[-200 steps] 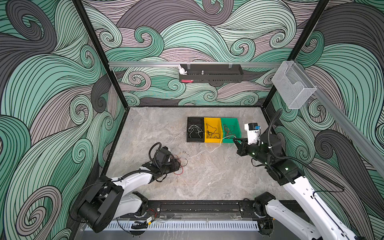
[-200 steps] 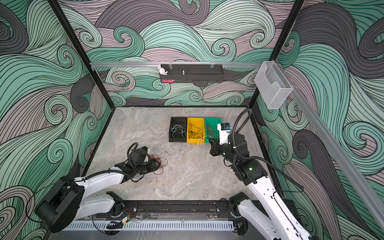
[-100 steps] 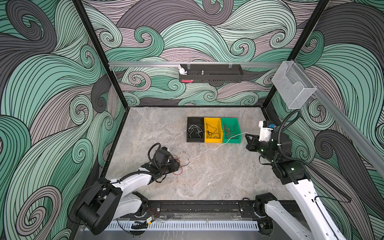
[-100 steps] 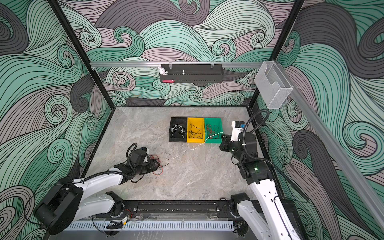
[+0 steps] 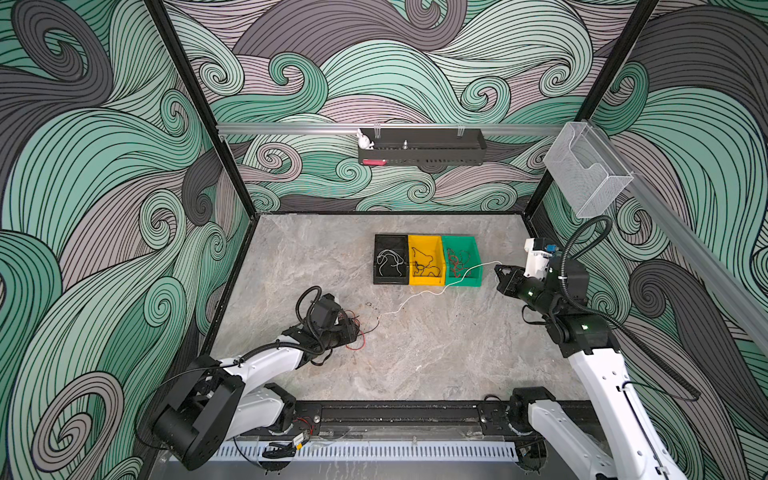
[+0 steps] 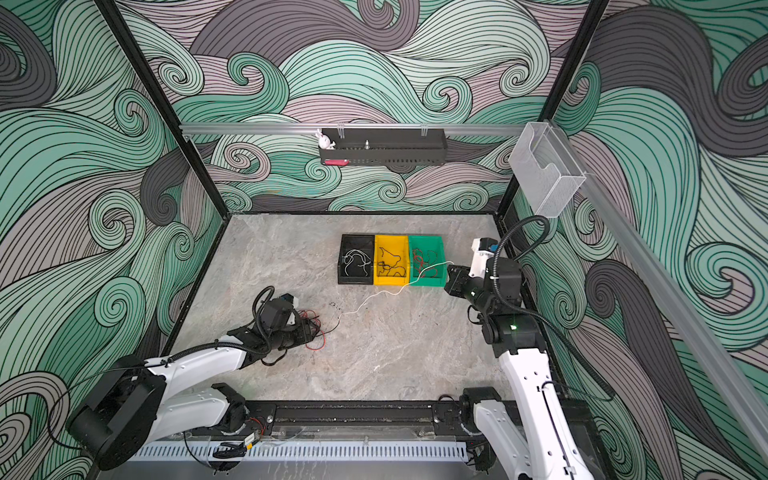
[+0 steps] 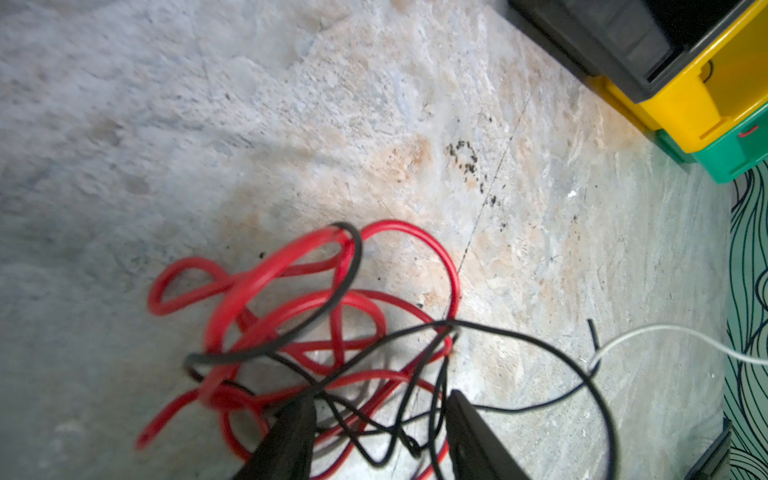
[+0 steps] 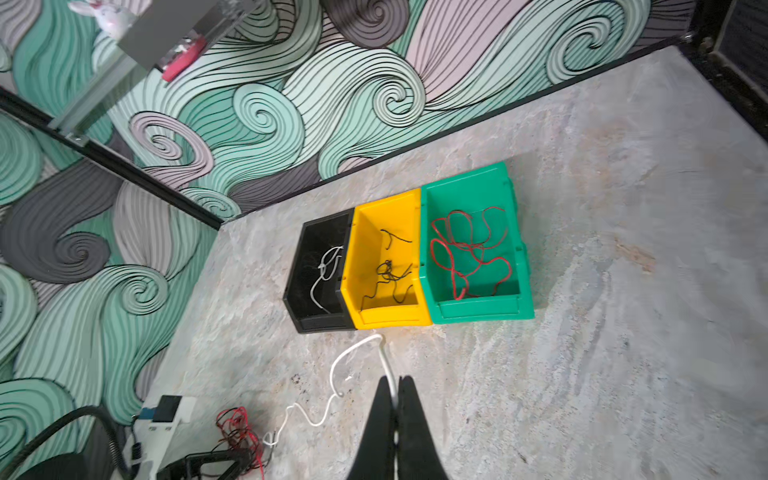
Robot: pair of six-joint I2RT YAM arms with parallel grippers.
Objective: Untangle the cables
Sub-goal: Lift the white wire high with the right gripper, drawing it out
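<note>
While the right gripper (image 8: pixel 397 380) pinches one end of the white cable (image 5: pixel 419 294), it stretches diagonally across the table (image 5: pixel 415 353) toward the red-and-black tangle (image 7: pixel 286 272) that the left gripper (image 7: pixel 380 399) straddles, jaws apart.

red and black cables (image 7: pixel 270 269), a white cable (image 8: pixel 386 365), black bin (image 5: pixel 390 281), yellow bin (image 5: pixel 426 281), green bin (image 5: pixel 465 281), swirly teal walls (image 5: pixel 374 62).

Three bins (image 5: pixel 426 281) abreast, table (image 5: pixel 436 357) rear centre; cables (image 5: pixel 390 264) inside each. Tangle (image 5: pixel 355 328) front left, under left tool (image 7: pixel 380 405). Single cable (image 5: pixel 415 296) runs from tangle's edge rightward to right tool (image 5: pixel 499 271).
</note>
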